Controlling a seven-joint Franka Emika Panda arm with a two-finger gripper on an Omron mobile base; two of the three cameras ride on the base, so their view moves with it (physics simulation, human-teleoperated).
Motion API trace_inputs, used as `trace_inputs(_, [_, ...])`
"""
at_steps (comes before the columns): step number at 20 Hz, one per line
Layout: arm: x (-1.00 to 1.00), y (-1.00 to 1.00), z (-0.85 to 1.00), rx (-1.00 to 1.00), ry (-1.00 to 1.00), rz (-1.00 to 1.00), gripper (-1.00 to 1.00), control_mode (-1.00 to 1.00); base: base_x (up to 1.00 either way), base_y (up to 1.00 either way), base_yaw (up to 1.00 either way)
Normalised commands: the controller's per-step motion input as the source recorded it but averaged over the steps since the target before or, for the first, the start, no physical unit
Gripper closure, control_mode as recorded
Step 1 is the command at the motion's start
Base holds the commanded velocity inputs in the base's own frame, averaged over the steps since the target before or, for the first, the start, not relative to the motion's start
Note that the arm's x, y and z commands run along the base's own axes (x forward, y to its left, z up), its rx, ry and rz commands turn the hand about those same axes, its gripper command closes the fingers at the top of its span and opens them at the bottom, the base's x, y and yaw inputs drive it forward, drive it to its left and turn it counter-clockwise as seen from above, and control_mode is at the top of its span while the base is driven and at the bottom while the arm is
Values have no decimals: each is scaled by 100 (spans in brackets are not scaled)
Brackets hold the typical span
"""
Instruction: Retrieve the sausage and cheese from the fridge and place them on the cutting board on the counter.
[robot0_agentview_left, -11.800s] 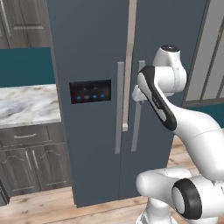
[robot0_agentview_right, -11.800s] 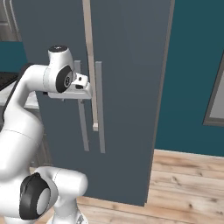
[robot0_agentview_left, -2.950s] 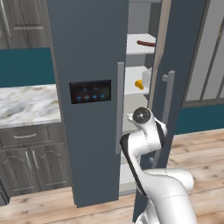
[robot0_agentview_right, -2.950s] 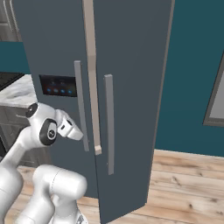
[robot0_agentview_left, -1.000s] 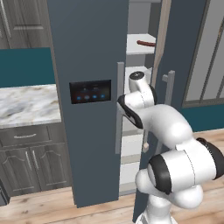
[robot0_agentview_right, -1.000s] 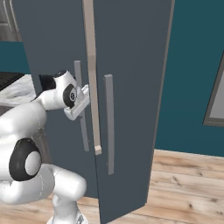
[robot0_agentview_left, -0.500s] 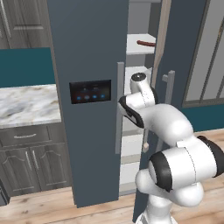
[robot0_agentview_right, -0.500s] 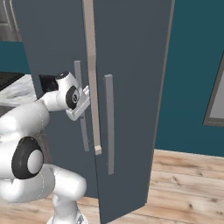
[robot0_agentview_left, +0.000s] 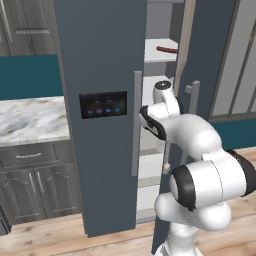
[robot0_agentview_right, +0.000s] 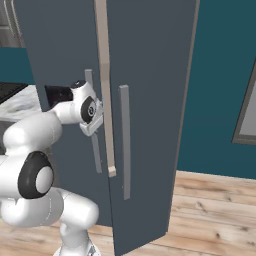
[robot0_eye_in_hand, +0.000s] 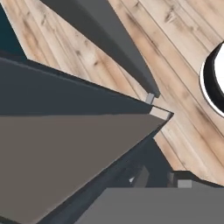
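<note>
- At the gap between the two doors of the fridge (robot0_agentview_left: 100, 60) my gripper (robot0_agentview_right: 96, 124) hangs with its jaws spread wide and nothing between them
- On the upper white shelf, above the hand and deeper inside, lies the sausage (robot0_agentview_left: 167, 49); the arm's own body covers the shelves below it, so I cannot tell where the cheese is
- My first worry is the right door (robot0_agentview_right: 150, 100): it stands only partly open, and the gap looks narrow for the thick forearm. If I lift the hand straight to the shelf, the elbow or wrist may strike the door edge or its long handle (robot0_agentview_right: 124, 140)
- A second worry is that the door swings back against the arm while I reach in, because nothing holds it
- My third worry is the sausage itself: it is a slim round rod on a smooth shelf, so I judge that one finger touching it first can roll it away to the back
- Left of the fridge runs the counter (robot0_agentview_left: 30, 117), a veined marble top over dark grey cabinets (robot0_agentview_left: 35, 185)
- Under the hand is a light wooden floor (robot0_eye_in_hand: 183, 43), and the wall (robot0_agentview_right: 220, 75) behind is dark teal
</note>
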Motion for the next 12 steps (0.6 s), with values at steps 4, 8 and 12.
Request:
trace_inputs(4, [-18, -39, -4, 0, 0, -15, -100, -100, 0, 0, 0])
trace_inputs(8, [-27, -47, 0, 0, 0, -16, -100, -100, 0, 0, 0])
trace_inputs(12, [-34, -57, 0, 0, 0, -17, -100, -100, 0, 0, 0])
